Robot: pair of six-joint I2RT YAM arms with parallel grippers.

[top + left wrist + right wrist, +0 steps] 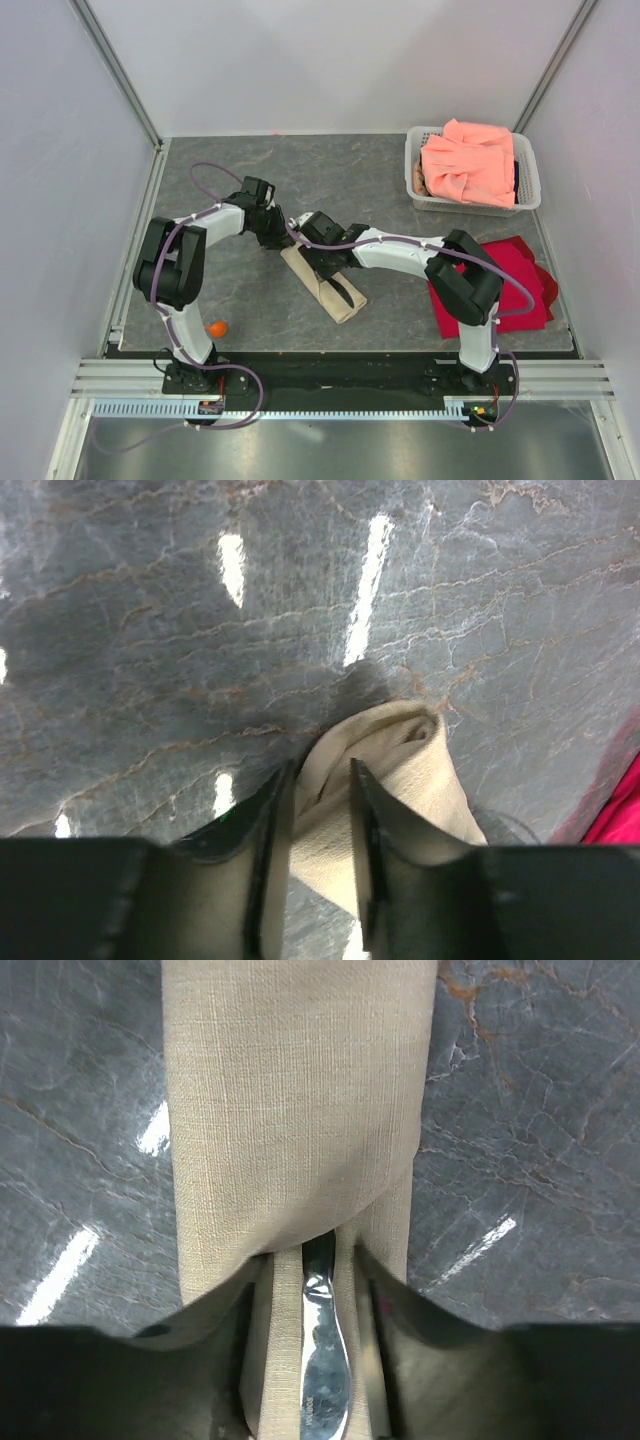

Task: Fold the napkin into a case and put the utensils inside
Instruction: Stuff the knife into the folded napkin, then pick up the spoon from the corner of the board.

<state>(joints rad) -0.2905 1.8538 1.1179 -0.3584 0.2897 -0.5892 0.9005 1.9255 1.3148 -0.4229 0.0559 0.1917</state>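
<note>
Case (342, 306) is lying mid-table, left gripper (320, 770) open at its 11 o'clock end, right gripper (310, 1260), jaws parted, straddling the metal utensil (322, 1360) half inside its pocket; orange spoon (216, 328) at 8 o'clock is probably awaiting pickup.

Light falls evenly from above. In the top view the white walls (300, 60) wash out pale, and the arms (390, 250) cast only soft, short shadows on the grey table (230, 290). Both wrist views catch long white glare streaks on that polished top. The napkin (300, 1110) weave is sharp, while the left gripper (320, 780) and right gripper (310, 1280) fill the lower edges as dark, blurred shapes. The metal utensil (322, 1360) gleams with mirror-like highlights.
</note>
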